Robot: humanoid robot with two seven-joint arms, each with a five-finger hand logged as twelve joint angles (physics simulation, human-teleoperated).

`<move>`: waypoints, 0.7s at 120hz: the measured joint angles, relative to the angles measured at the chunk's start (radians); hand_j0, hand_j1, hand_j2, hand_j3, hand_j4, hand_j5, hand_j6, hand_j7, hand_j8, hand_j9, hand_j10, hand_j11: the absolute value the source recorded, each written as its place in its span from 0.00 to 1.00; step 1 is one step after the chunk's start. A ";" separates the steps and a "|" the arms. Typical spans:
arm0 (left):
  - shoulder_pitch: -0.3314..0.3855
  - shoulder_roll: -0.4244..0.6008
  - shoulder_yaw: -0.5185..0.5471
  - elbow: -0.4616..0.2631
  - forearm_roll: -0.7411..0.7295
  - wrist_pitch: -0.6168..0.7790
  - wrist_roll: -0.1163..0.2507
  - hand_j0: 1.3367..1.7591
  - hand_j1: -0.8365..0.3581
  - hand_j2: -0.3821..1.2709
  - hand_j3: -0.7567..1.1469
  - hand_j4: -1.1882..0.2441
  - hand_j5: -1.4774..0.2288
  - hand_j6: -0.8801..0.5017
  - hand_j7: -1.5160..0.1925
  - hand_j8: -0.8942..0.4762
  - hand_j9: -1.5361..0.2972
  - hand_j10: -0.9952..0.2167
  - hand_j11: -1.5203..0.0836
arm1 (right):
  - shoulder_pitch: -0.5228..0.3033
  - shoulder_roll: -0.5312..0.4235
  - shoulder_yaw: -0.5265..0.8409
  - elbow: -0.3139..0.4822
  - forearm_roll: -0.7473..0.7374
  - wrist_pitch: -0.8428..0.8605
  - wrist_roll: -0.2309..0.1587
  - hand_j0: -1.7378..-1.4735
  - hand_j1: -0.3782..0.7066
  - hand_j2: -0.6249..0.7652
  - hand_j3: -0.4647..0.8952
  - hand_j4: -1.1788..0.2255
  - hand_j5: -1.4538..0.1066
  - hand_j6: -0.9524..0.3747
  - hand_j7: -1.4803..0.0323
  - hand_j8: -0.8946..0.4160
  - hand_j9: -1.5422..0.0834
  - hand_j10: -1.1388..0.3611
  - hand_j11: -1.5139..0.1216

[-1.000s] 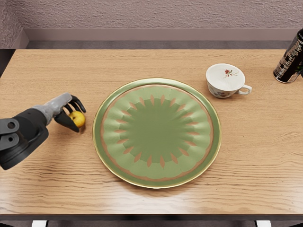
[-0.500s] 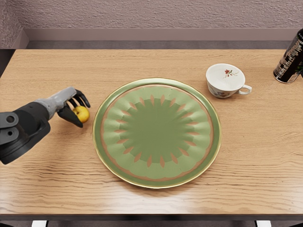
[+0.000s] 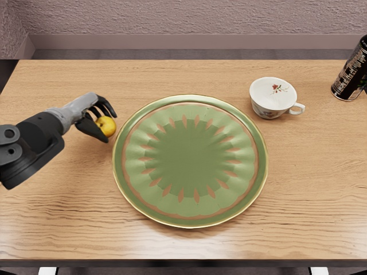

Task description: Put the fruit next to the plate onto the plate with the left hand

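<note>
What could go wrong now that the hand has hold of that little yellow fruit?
The yellow fruit is small and round, and the left hand wraps it only partly, so it might slip and roll away. It is close to the plate rim; carried too low, it could bump and shift the plate.

This looks like a rendered home dining setting rather than a lab or workshop: a warm wood-grain worktop [image 3: 183, 246] carries a large green plate [image 3: 190, 161] with a gold rim and a petal pattern. Beyond the plate and to its right stands a white teacup [image 3: 273, 97] with a small red floral motif. Farther right of the plate a dark printed can [image 3: 350, 71] is cut by the picture's edge, and behind the plate a textured mauve wall [image 3: 189, 17] meets a plain baseboard [image 3: 195, 41].
</note>
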 joint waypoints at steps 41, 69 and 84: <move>0.017 -0.024 -0.079 -0.016 0.000 -0.001 -0.001 0.76 0.48 0.42 0.40 0.39 0.37 0.29 0.40 0.29 0.38 0.30 0.43 | 0.000 0.000 0.000 0.000 0.000 0.000 0.000 0.30 0.04 0.45 0.34 0.83 0.92 0.71 0.97 0.67 0.94 0.75 0.91; 0.046 -0.079 -0.112 -0.018 -0.001 -0.001 -0.002 0.76 0.47 0.44 0.40 0.39 0.37 0.29 0.40 0.29 0.38 0.30 0.43 | 0.000 0.000 0.000 0.000 0.000 0.000 0.000 0.30 0.04 0.45 0.34 0.83 0.92 0.71 0.97 0.67 0.94 0.75 0.91; 0.047 -0.104 -0.122 -0.019 -0.001 -0.002 -0.005 0.76 0.48 0.43 0.40 0.39 0.37 0.29 0.40 0.29 0.38 0.30 0.43 | 0.000 0.000 0.000 0.000 0.000 0.000 0.000 0.30 0.04 0.45 0.34 0.83 0.92 0.71 0.97 0.67 0.94 0.75 0.91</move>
